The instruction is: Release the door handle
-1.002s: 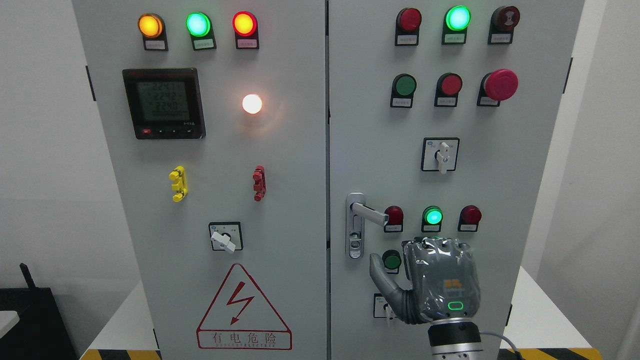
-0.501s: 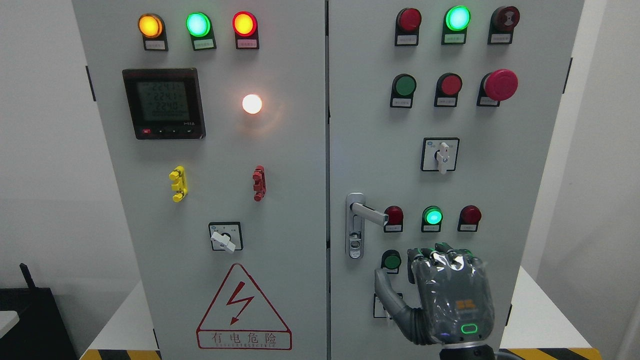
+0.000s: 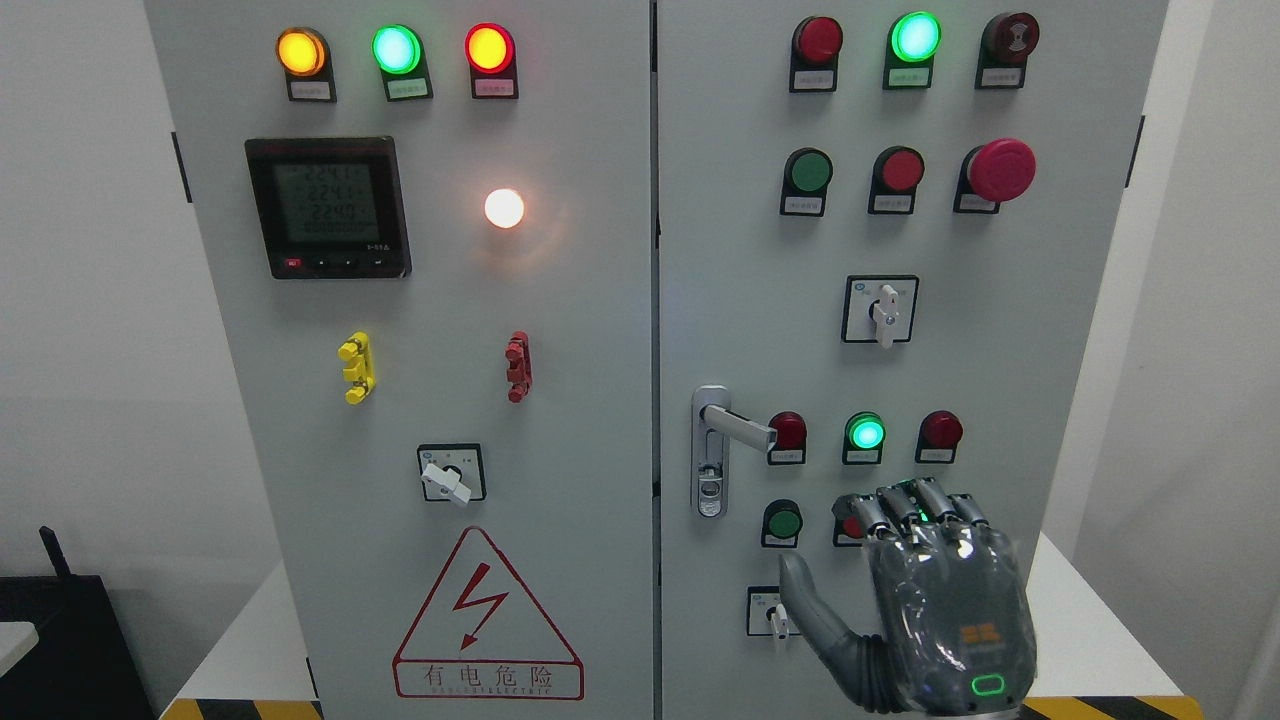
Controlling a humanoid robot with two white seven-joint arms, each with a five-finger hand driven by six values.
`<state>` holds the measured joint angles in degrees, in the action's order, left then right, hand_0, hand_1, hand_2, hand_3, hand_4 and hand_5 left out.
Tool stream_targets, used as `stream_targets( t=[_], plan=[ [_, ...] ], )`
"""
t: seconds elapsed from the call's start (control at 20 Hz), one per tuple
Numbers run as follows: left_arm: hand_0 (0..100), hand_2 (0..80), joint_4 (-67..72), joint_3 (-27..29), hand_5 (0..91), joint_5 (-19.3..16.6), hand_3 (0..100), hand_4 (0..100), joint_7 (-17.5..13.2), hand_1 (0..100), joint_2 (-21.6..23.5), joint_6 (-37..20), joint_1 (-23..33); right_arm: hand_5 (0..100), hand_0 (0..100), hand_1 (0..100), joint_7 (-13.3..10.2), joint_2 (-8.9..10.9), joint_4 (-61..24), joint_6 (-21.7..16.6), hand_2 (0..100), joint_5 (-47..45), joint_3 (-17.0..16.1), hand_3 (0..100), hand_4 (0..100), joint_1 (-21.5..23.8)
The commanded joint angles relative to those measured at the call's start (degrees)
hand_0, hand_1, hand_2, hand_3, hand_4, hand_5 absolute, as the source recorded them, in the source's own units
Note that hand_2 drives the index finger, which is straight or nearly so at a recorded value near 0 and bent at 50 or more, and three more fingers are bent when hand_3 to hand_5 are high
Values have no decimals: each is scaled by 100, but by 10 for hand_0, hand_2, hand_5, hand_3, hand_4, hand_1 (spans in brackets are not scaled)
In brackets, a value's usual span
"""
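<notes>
Standing free on the right cabinet door [image 3: 1000,330]: silver door handle [image 3: 738,428], lever pointing right, touched by nothing.

Mounted at the door's left edge on a tall silver lock plate [image 3: 710,452], with the lever tip just beside a dark red indicator lamp [image 3: 788,431]. Further right in the same row, a lit green lamp [image 3: 865,433] and another dark red lamp [image 3: 941,429]. Below and to the right, well apart from the handle, right hand [image 3: 925,600] with back toward the camera, thumb spread out to the left, fingers [image 3: 912,505] loosely bent, holding nothing. Beside its knuckles, a green push button [image 3: 782,522]; near the thumb, a small selector switch [image 3: 768,612]. On the left door [image 3: 420,620], a red lightning warning triangle [image 3: 487,618] and a digital meter [image 3: 328,207].
</notes>
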<state>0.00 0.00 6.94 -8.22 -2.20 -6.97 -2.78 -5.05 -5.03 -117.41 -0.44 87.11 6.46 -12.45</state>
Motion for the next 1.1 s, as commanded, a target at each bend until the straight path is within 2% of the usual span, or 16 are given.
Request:
stream_targets(
  t=[0.0, 0.1, 0.25, 0.4, 0.7, 1.05],
  plan=[
    [120, 0, 97, 62, 0, 0, 0, 0, 4, 389, 0, -6, -3, 0, 415, 59, -162, 99, -230, -315, 69, -343, -311, 101, 40, 199],
    [120, 0, 97, 62, 0, 0, 0, 0, 4, 389, 0, 2, -3, 0, 415, 53, -294, 90, -230, -378, 43, -493, -338, 94, 35, 260],
    [120, 0, 97, 62, 0, 0, 0, 0, 4, 389, 0, 2, 5, 0, 415, 43, -330, 90, -230, -378, 22, -616, -338, 94, 34, 392],
    [120, 0, 97, 62, 0, 0, 0, 0, 4, 389, 0, 2, 5, 0, 413, 41, -470, 72, -230, -430, 15, -634, -338, 93, 34, 559],
    [120, 0, 97, 62, 0, 0, 0, 0, 4, 389, 0, 2, -3, 0, 409, 36, -567, 11, -230, -500, 6, -845, -338, 93, 35, 709],
    [120, 0, 97, 62, 0, 0, 0, 0, 4, 389, 0, 2, -3, 0, 402, 36, -576, -77, -230, -518, 3, -845, -338, 92, 38, 735]
  ],
)
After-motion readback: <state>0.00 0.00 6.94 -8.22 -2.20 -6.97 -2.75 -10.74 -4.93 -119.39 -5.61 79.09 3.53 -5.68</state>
